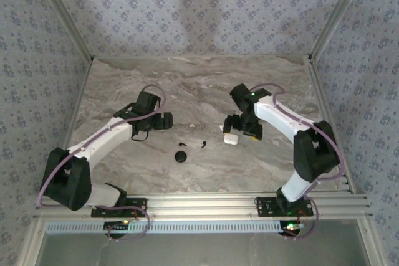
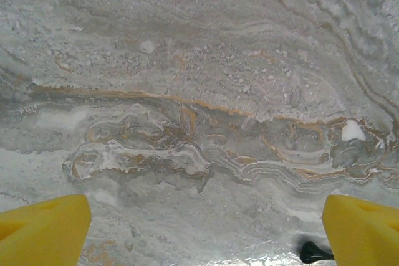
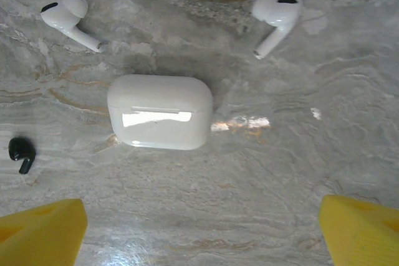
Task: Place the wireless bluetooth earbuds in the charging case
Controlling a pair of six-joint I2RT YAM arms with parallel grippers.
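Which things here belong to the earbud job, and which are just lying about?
Lying about: two black earbuds; dark round case, probably theirs.
Job: closed white case; two white earbuds.

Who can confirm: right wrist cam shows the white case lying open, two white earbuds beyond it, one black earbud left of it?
Not quite: the white case is shut, lid down, as the right wrist view shows. The rest holds: one white earbud and a second white earbud lie beyond it, and a black earbud lies left of it in that picture.
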